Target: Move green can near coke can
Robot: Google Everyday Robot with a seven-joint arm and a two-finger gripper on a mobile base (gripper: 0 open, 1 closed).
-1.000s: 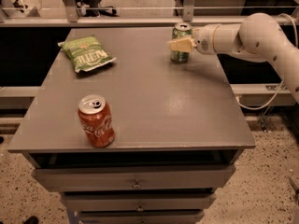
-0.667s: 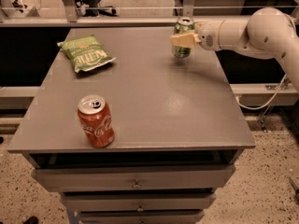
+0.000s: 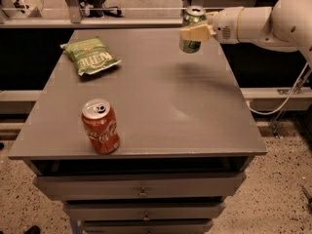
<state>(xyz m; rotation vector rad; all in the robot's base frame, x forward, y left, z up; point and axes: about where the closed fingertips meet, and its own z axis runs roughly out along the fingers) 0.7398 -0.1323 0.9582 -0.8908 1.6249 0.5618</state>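
The tool (image 3: 192, 32) is clamped across the middle of the green can (image 3: 194, 17), holding it upright and clear of the tabletop (image 3: 161, 96) above its far right part. The coke can (image 3: 101, 126) stands near the front left edge, well apart from it, with a chip bag (image 3: 91, 56) at the far left. The green can is probably light, with thin walls that dent under a hard squeeze and a smooth, slippery side. A mid-height grip across its body looks like the right place to hold it.
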